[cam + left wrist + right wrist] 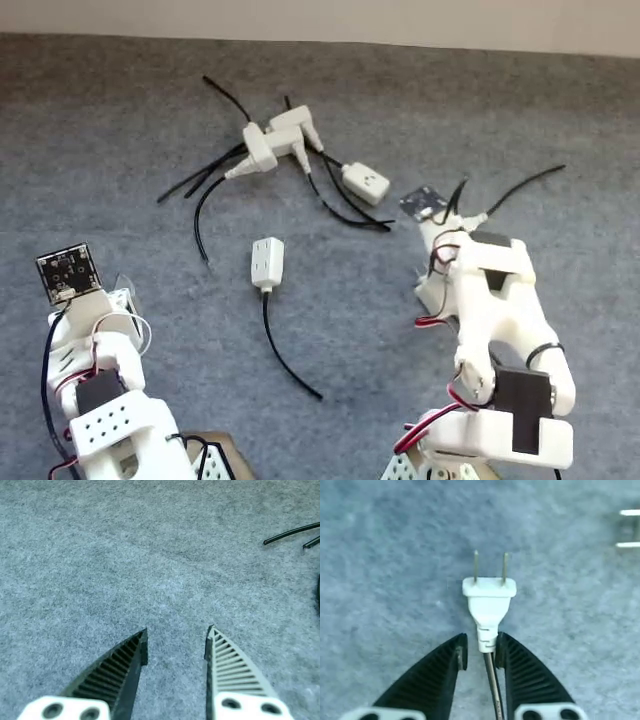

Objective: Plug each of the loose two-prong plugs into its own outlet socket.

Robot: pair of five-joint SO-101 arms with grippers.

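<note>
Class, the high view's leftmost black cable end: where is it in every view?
High view: cable end on carpet, left of the plug cluster.
Left wrist view: cable end beyond the open left gripper.
Right wrist view: faces the plug at the right gripper instead.
Shared landmark: second cable end beside it.

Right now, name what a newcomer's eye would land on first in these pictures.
The white two-prong plug stands out first, its cord end between the right tool's part-open fingers, prongs pointing away. Next comes the tangle of white plugs and black cords at the far middle of the grey carpet, with a lone outlet socket at the centre. The left tool hangs open above a bare patch.
</note>
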